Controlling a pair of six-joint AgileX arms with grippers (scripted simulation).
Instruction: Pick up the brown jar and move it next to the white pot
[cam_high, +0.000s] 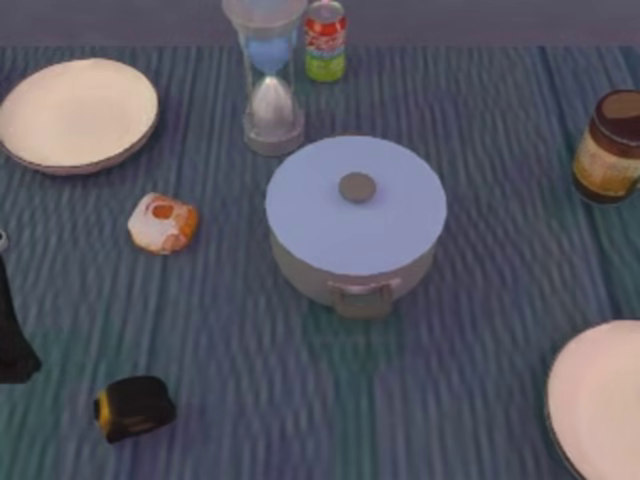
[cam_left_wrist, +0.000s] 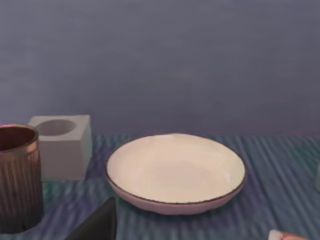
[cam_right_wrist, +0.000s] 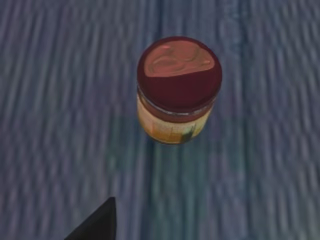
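The brown jar (cam_high: 608, 148) is standing straight up, its long axis running up and down and its dark red lid facing up. It is sitting at about 3 o'clock on the table, near the right edge, well apart from the white pot (cam_high: 355, 222) in the middle. The pot's handle is pointing toward 6 o'clock.

The table (cam_high: 480, 330) is wearing a blue-green striped cloth, and a plain grey-blue wall is standing behind it.

In the right wrist view the jar (cam_right_wrist: 178, 89) is sitting below the camera, and only a dark tip of the right gripper (cam_right_wrist: 97, 222) is showing, apart from the jar. I cannot tell if its fingers are open or closed. The left gripper (cam_left_wrist: 97, 225) is also showing just a dark tip, near a white plate (cam_left_wrist: 176, 171) at 10 o'clock on the table; I cannot tell its fingers either.
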